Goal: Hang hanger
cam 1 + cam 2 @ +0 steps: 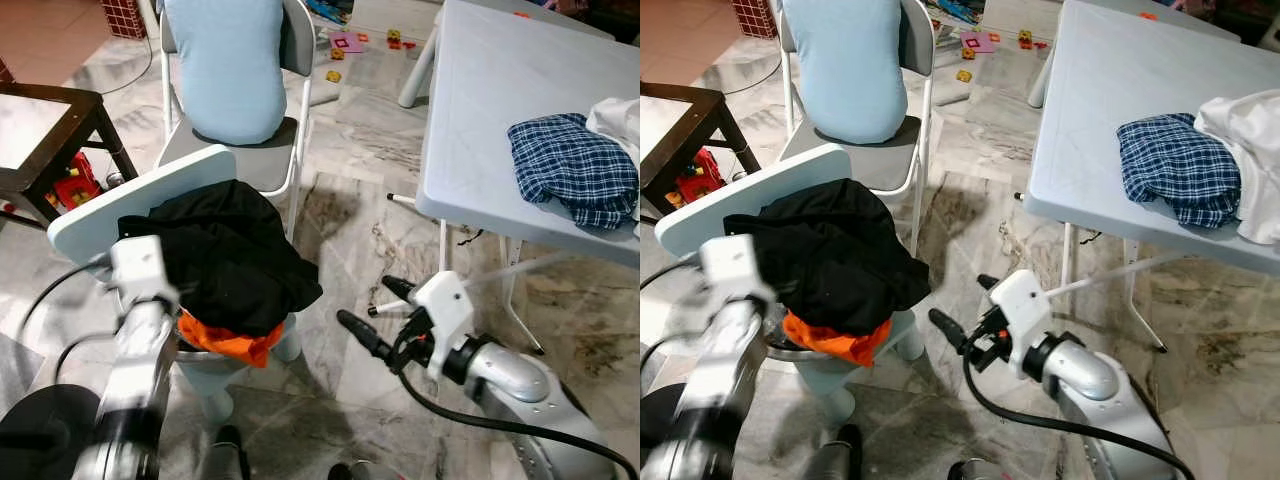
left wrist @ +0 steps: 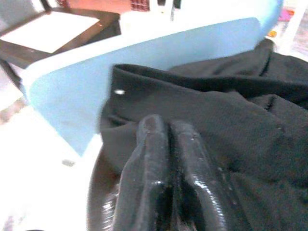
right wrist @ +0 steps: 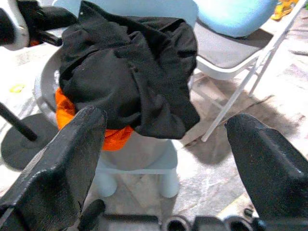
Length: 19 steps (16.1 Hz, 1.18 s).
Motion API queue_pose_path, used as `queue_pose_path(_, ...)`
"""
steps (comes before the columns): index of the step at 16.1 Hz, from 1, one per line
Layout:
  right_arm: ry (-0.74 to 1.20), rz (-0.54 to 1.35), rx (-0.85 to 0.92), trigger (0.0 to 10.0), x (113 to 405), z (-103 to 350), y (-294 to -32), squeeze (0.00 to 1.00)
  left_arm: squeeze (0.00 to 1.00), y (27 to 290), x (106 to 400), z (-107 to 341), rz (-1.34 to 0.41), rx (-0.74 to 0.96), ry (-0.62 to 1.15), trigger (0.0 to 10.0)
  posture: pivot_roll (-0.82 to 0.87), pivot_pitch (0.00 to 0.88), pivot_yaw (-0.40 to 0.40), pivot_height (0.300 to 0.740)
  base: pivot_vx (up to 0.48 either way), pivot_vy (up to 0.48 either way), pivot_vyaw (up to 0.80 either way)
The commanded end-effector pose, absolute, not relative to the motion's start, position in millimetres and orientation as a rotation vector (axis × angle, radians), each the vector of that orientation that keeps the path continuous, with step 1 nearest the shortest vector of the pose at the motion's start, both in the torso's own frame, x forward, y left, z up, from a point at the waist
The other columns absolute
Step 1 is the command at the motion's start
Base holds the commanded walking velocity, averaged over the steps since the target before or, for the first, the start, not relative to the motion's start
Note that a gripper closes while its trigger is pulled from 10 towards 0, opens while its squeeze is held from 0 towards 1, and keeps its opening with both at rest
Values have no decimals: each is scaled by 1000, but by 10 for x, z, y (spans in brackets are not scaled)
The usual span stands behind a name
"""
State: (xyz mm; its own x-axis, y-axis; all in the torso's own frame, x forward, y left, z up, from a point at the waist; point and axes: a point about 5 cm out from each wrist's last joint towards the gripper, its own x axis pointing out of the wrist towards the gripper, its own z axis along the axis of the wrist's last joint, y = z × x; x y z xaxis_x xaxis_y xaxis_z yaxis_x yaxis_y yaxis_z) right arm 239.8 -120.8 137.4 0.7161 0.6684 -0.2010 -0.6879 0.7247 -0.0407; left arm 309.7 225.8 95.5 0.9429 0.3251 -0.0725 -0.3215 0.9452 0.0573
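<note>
left eye view: right gripper [image 1: 373, 314] hovers over bare marble floor [image 1: 340, 230] between plastic chair [image 1: 140, 190] and table [image 1: 480, 90], fingers spread wide, empty. left gripper [image 2: 166, 159] — fingers pressed together — touches the black garment [image 1: 225, 250] piled over orange cloth [image 1: 230, 340]; i cannot make out a hanger.

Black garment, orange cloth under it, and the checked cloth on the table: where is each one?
black garment [image 1: 225, 250], left eye view, middle of the heap
orange cloth [image 1: 228, 342], left eye view, exposed lower edge
checked cloth [image 1: 572, 165], left eye view, middle
</note>
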Motion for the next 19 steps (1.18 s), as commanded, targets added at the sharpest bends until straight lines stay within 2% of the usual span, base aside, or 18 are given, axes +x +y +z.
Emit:
queue_pose_path(1, 185, 747, -125, 10000, 2403, 1349, -1226, 0, 0, 2220, 3035, 1044, 326, 83, 55, 0, -55, 219, -133, 740, 0, 0, 0)
queue_pose_path(2, 185, 748, -126, 10000, 2414, 1345, -1229, 0, 0, 2185, 2971, 1059, 308, 110, 51, 0, -49, 218, -134, 740, 0, 0, 0)
queue_pose_path(3, 184, 749, -126, 10000, 2427, 1341, -1228, 0, 0, 2125, 2948, 1049, 268, 112, 53, 1451, -43, 218, -135, 740, 0, 0, 0)
queue_pose_path(4, 180, 753, -126, 10000, 2442, 1339, -1210, 0, 0, 2049, 2994, 1054, 216, 101, 46, 10000, -38, 217, -139, 740, 0, 0, 0)
queue_pose_path(5, 171, 764, -129, 10000, 2452, 1345, -1169, 0, 0, 1938, 3099, 1106, 155, 49, 40, 10000, -40, 216, -139, 740, 0, 0, 0)
queue_pose_path(6, 166, 771, -134, 10000, 2446, 1348, -1149, 0, 94, 1848, 3185, 1136, 97, 18, 50, 10000, -44, 213, -139, 740, 0, 0, 0)
queue_pose_path(7, 165, 773, -138, 10000, 2435, 1348, -1147, 0, 1000, 1774, 3273, 1198, 63, 7, 38, 10000, -50, 210, -138, 740, 0, 0, 0)
queue_pose_path(11, 168, 753, -151, 10000, 2398, 1339, -1199, 0, 1000, 1587, 3595, 1261, 47, -30, 67, 10000, -89, 214, -127, 740, 0, 0, 0)
queue_pose_path(19, 187, 741, -190, 10000, 2305, 1329, -1287, 0, 1000, 1620, 3714, 995, 125, -66, 262, 10000, -136, 228, -120, 740, 0, 0, 0)
